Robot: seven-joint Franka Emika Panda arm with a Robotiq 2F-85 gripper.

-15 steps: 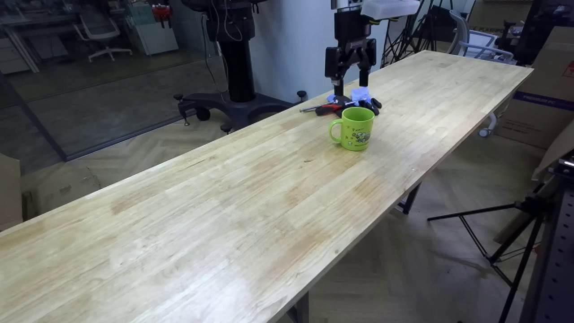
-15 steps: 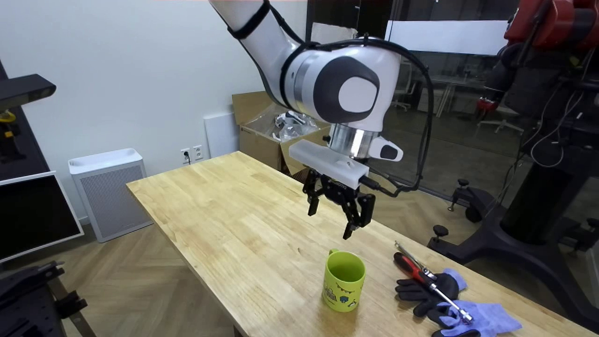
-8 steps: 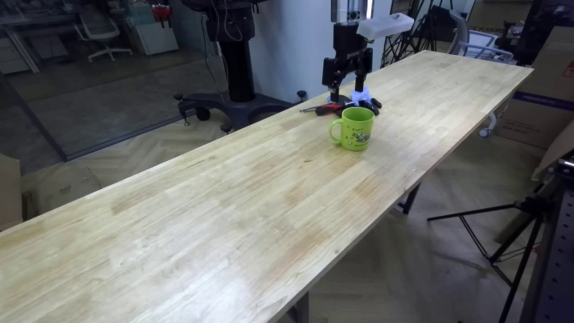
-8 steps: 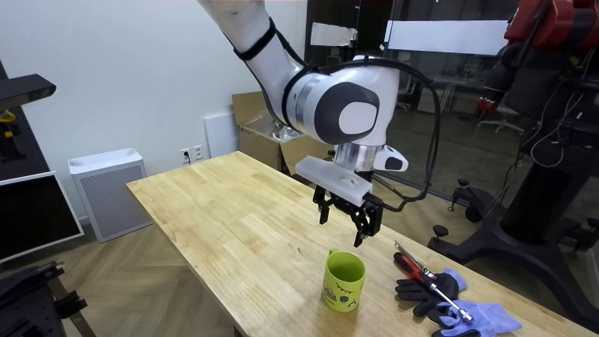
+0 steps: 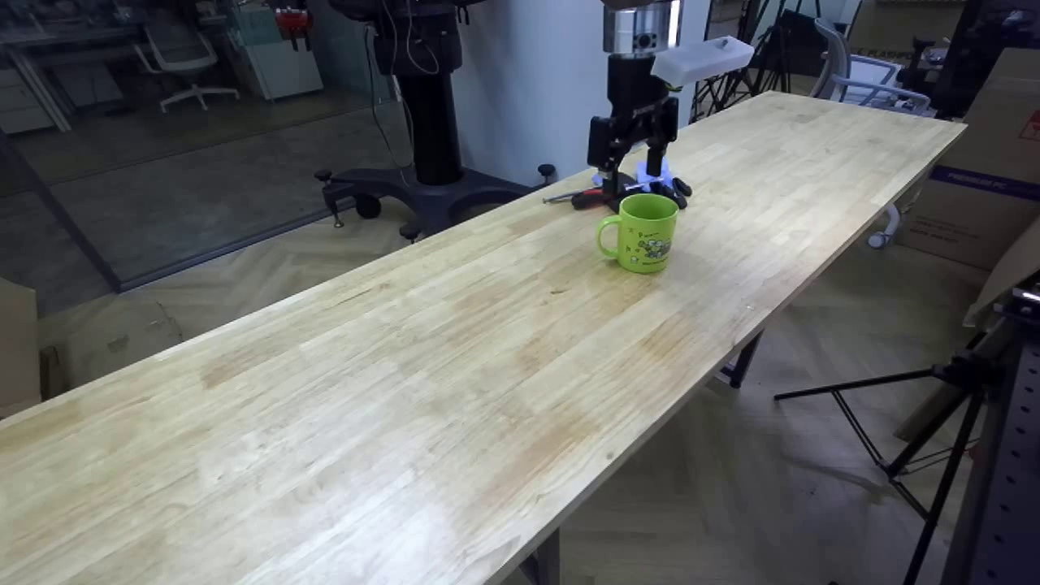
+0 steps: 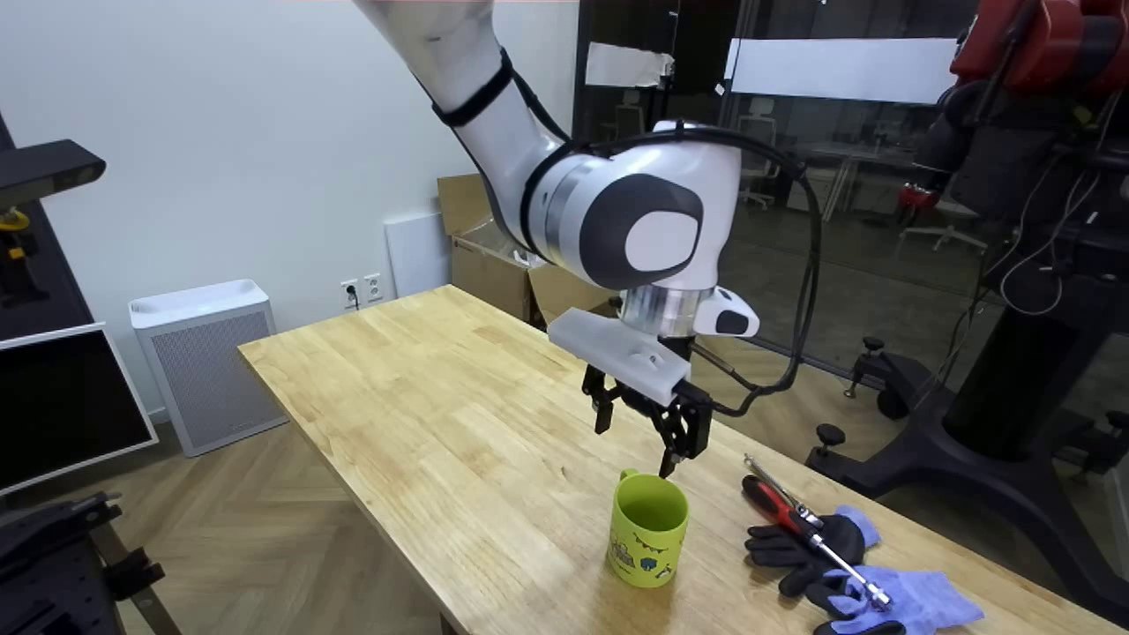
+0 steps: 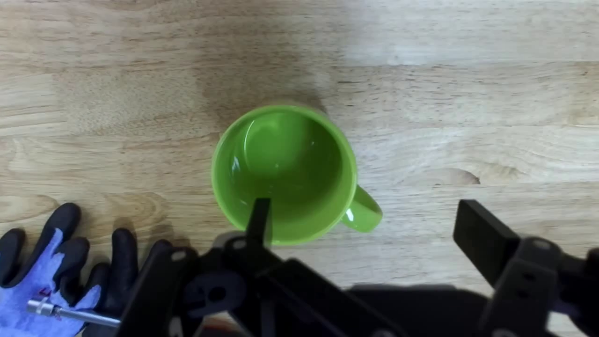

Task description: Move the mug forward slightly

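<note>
The lime-green mug stands upright on the wooden table, in both exterior views [image 5: 647, 236] [image 6: 649, 538] and in the wrist view [image 7: 285, 164]. Its handle points to the lower right in the wrist view. Printed figures show on its side. My black gripper [image 6: 635, 452] is open and empty, above the table and apart from the mug. It also shows in an exterior view [image 5: 632, 183], behind the mug. In the wrist view the gripper [image 7: 365, 203] has its left finger overlapping the mug's near rim and its right finger over bare wood, beyond the handle.
Blue and black gloves [image 6: 908, 595] with a red-handled tool [image 6: 772, 503] and metal shafts lie beside the mug. The gloves show at the lower left of the wrist view [image 7: 42, 276]. The table's long edge [image 6: 379, 520] runs on the mug's other side.
My gripper has come down toward table height near the mug, shifting slightly sideways and partly back. It stays open. The mug, gloves and tools have not moved.
</note>
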